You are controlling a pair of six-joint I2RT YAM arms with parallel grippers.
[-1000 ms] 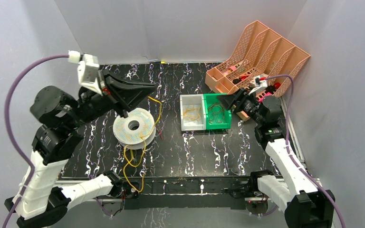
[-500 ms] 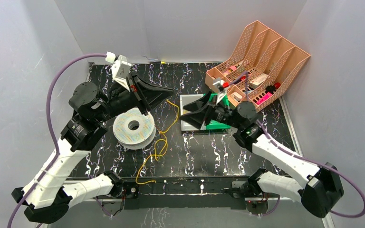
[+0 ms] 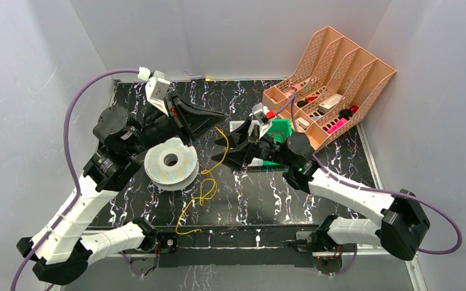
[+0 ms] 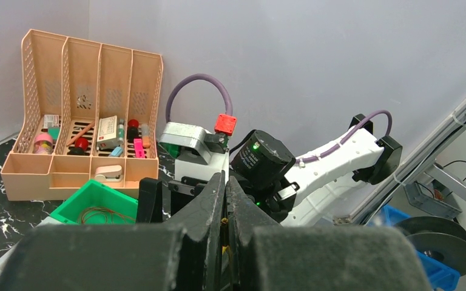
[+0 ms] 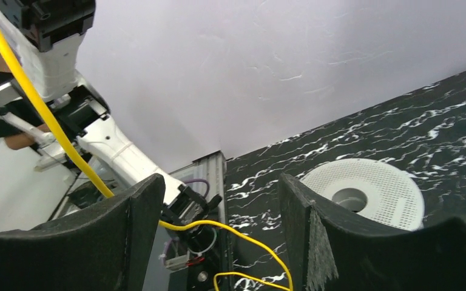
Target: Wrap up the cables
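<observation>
Left hand clenched on the thin yellow cable past the white round spool; right hand, released, should straddle it before closing

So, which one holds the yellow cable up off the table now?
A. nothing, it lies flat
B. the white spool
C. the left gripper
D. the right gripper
C: the left gripper is shut on the yellow cable, which hangs down from its tip, while the right gripper stands open beside it.
</observation>
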